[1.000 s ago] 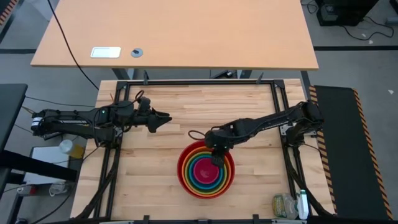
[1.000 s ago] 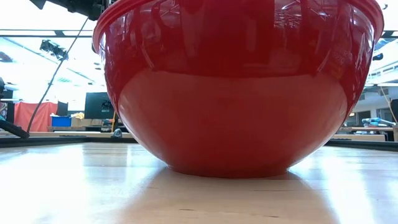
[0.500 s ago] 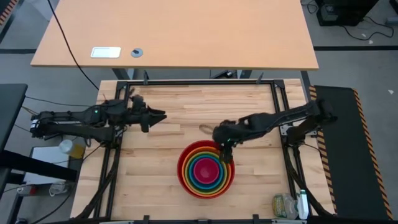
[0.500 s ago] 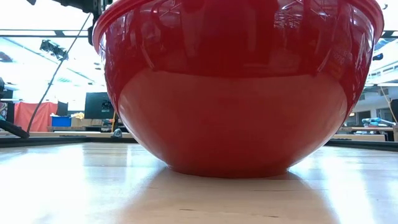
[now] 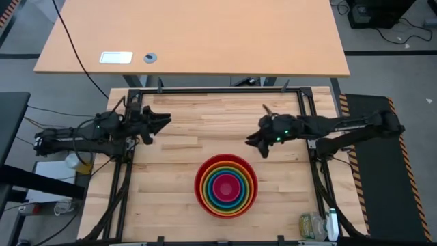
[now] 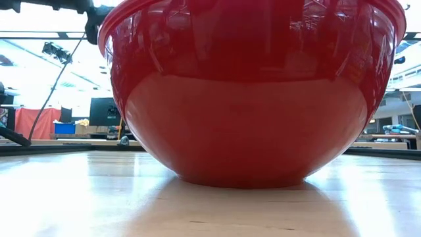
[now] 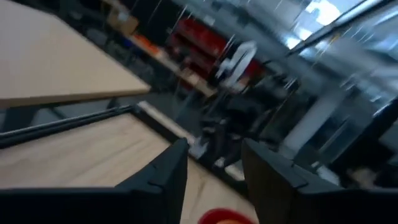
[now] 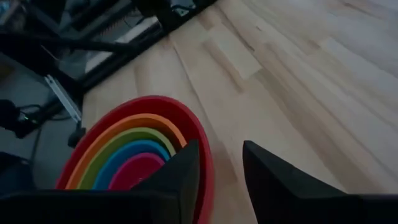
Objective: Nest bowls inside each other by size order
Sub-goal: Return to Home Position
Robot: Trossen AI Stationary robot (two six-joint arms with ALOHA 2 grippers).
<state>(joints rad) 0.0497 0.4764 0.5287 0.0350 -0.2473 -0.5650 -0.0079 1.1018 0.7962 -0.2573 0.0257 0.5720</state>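
The five bowls stand nested in one stack [image 5: 226,186] on the wooden table near its front edge. The red bowl [image 5: 197,188] is outermost, then orange, lime green and blue, with the magenta pink bowl [image 5: 226,187] in the middle. The red bowl [image 6: 250,92] rests on its base and fills the low view. My right gripper [image 5: 251,141] is open and empty, above the table beyond the stack's far right; its wrist view shows the stack [image 8: 134,155]. My left gripper [image 5: 164,120] is open and empty at the table's far left.
A black metal frame [image 5: 218,90] runs around the wooden table top. A second, larger table [image 5: 191,34] stands behind it with a white card and a small disc on it. Bottles [image 5: 317,225] stand at the front right corner, by the frame's right rail.
My right gripper has risen from over the bowl stack and drawn back toward the table's far right. My left gripper has drawn back toward the table's left edge. The nested bowls have stayed where they were.
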